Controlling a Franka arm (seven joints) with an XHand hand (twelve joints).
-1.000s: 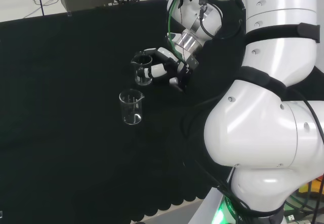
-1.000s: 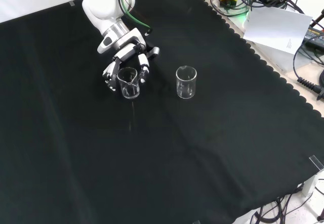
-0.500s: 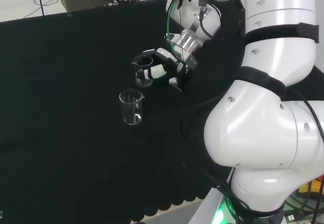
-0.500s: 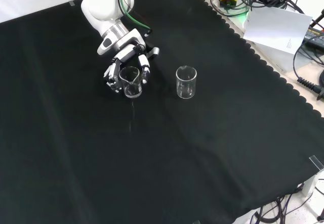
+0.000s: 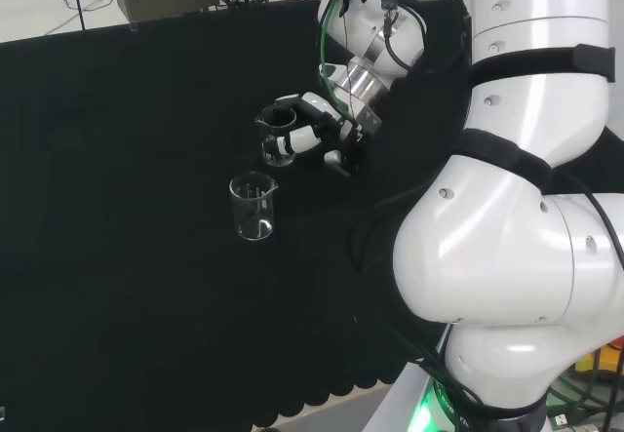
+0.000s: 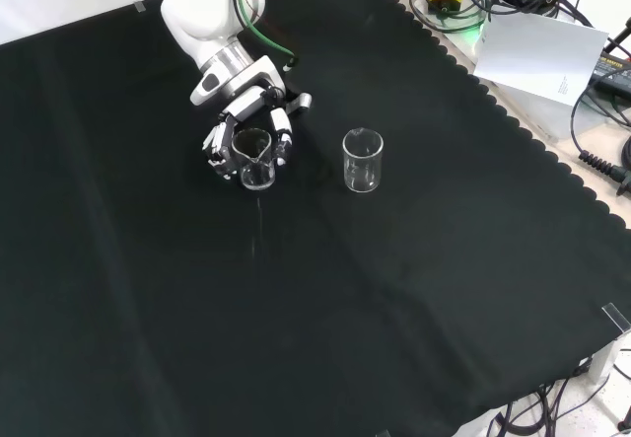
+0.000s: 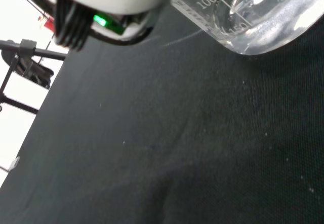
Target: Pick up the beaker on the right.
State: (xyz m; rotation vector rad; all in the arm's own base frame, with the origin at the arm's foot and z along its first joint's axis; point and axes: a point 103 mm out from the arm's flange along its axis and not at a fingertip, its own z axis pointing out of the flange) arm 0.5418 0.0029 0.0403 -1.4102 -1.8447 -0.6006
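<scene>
Beaker (image 6: 255, 160) clear glass, printed markings, seemingly empty, hand (image 6: 242, 121) curled round it

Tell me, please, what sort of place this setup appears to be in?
Most likely a robotics lab bench set up with labware. A black cloth covers the bench, a robot hand is curled round one clear glass beaker while another beaker stands alone, and cables lie at the edge.

The hand (image 5: 317, 135) has its fingers curled round a clear beaker (image 5: 277, 137), just left of the white arm links (image 5: 517, 217). A second clear beaker (image 5: 253, 207) stands apart, nearer the camera, upright on the black-clothed table (image 5: 117, 256).
</scene>
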